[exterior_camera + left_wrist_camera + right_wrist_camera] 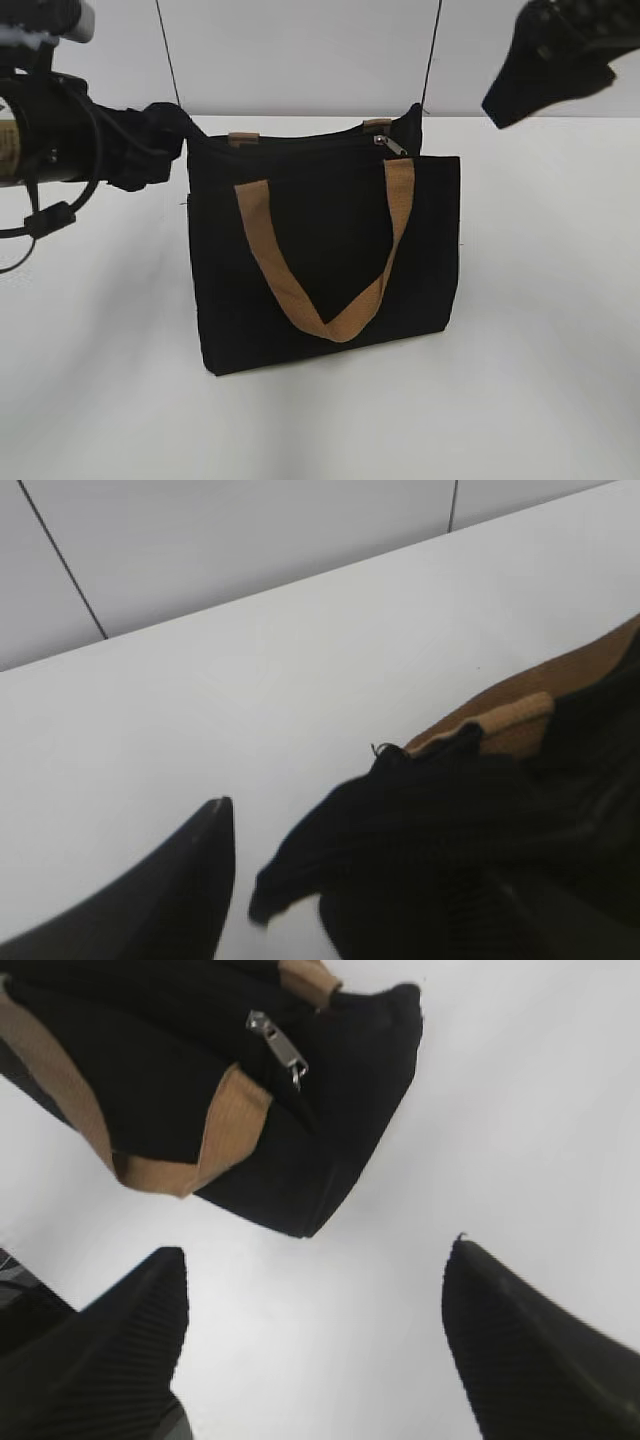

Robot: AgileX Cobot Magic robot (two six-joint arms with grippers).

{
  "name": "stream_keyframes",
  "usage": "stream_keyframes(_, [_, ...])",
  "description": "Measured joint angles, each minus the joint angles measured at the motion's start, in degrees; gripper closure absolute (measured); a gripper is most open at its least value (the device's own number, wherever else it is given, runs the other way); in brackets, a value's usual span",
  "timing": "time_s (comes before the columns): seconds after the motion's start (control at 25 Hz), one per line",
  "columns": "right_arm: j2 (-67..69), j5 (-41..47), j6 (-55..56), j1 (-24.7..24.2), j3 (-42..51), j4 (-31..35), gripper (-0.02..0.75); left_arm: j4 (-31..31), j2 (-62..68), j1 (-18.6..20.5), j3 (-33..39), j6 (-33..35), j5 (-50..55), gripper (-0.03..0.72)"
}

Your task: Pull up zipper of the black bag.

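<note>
The black bag stands upright on the white table, its tan handle hanging down the front. The zipper runs along the top edge, and its silver pull tab sits at the right end. The tab also shows in the right wrist view, on the bag. My left gripper is at the bag's top left corner. In the left wrist view that corner lies between the jaws, with a gap beside the visible finger; the other finger is hidden. My right gripper is open and empty, raised right of the bag.
The white table runs all around the bag. A white panelled wall stands close behind the table's back edge.
</note>
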Motion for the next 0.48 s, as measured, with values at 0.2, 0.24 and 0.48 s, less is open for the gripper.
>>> stream_keyframes(0.2, [-11.03,-2.02,1.00,0.00,12.87,0.42,0.141,-25.97,0.00,-8.28,-0.69,25.29,19.85,0.227])
stream_keyframes(0.24, [-13.32,-2.68,1.02,0.00,15.24,0.68,0.141,-34.70,0.00,-8.93,-1.22,31.65,22.91,0.227])
stream_keyframes(0.48, [-25.87,-3.53,1.08,0.00,24.50,1.43,0.142,-77.79,-5.05,-10.41,-4.52,71.83,33.67,0.227])
